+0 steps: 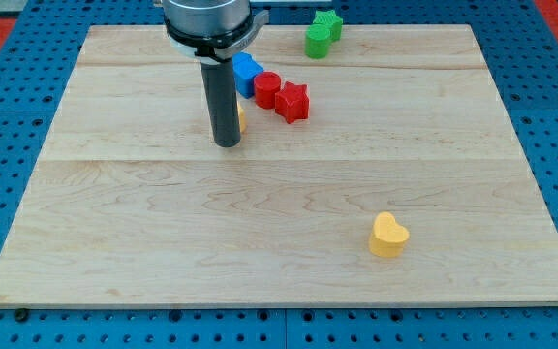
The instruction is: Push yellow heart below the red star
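Note:
The yellow heart lies on the wooden board at the view's lower right. The red star sits in the upper middle, touching a red round block on its left. My tip rests on the board left of and slightly below the red star, far up and left of the yellow heart. A second yellow block peeks out just right of the rod, mostly hidden behind it.
A blue block sits next to the red round block, up and left of it. Two green blocks sit together near the board's top edge. The wooden board lies on a blue pegboard table.

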Controlling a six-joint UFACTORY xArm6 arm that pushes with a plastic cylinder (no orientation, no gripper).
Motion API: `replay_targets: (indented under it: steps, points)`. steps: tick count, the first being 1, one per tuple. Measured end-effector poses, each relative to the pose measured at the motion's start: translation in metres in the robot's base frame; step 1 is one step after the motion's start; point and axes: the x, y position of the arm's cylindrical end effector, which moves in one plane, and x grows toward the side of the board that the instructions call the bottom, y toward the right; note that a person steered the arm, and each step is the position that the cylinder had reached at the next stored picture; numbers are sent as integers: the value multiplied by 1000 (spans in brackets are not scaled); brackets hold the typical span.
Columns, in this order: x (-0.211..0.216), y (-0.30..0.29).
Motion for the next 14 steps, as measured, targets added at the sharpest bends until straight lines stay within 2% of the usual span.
replay_targets:
  steps: [2, 6, 7, 10, 11, 13, 14]
  points:
    - [0, -7]
    - [165, -2]
    - [183, 23]
    - [185, 137]
    - [182, 146]
    - [150, 146]
    - [151, 146]
